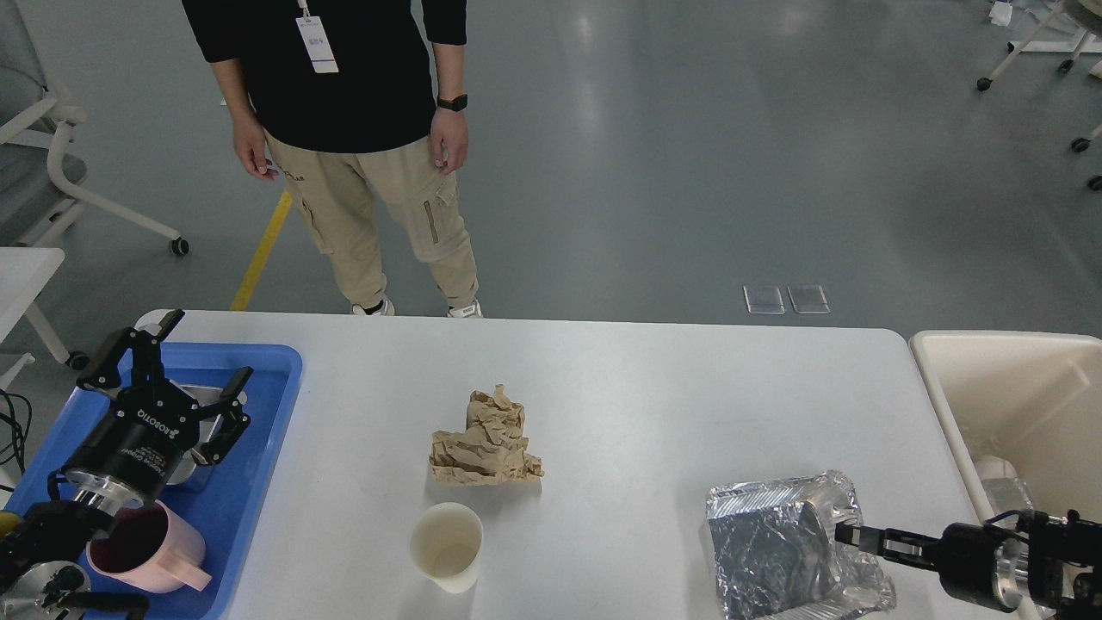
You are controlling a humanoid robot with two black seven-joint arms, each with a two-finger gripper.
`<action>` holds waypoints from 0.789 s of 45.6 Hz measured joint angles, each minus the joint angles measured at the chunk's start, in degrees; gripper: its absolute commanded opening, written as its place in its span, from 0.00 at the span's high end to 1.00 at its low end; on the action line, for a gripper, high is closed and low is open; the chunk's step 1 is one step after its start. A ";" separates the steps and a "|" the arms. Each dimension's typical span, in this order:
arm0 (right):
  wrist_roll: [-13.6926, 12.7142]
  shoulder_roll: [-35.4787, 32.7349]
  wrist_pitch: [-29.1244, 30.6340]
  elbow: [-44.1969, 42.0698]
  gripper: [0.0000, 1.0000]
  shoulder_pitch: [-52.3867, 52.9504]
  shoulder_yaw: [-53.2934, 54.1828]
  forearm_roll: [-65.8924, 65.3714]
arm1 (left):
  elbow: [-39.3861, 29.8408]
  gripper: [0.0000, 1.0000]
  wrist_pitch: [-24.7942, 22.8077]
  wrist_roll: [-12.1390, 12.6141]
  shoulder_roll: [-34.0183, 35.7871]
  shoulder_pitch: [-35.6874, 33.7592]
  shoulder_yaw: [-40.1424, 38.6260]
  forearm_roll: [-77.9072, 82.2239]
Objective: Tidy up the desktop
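The white desktop (646,387) holds a crumpled brown paper wad (486,439) in the middle and a white paper cup (445,544) just in front of it. At the front right a foil tray (775,542) is tipped up on its side, its right rim raised. My right gripper (848,534) comes in from the right and is shut on that rim. My left gripper (213,344) hovers open over the blue tray (267,405) at the left, holding nothing.
The blue tray holds a pink mug (146,551) and a metal item (194,400) under my left gripper. A beige bin (1007,405) with a clear bottle (999,482) inside stands off the right edge. A person (344,129) stands beyond the far edge.
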 measured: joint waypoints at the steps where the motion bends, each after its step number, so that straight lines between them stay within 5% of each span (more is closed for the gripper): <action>1: 0.47 -0.03 0.00 -0.22 1.00 0.02 0.00 -0.04 | 0.00 0.03 0.00 0.00 0.00 0.00 0.00 0.01; 15: 3.84 -0.26 -0.01 -2.91 1.00 0.03 -0.24 -0.18 | 0.00 0.03 0.00 0.00 -0.01 0.00 0.00 0.04; 36: 4.03 -4.76 1.23 -2.33 1.00 3.84 -0.35 0.29 | 0.00 0.03 0.13 0.08 0.05 -0.35 0.00 1.78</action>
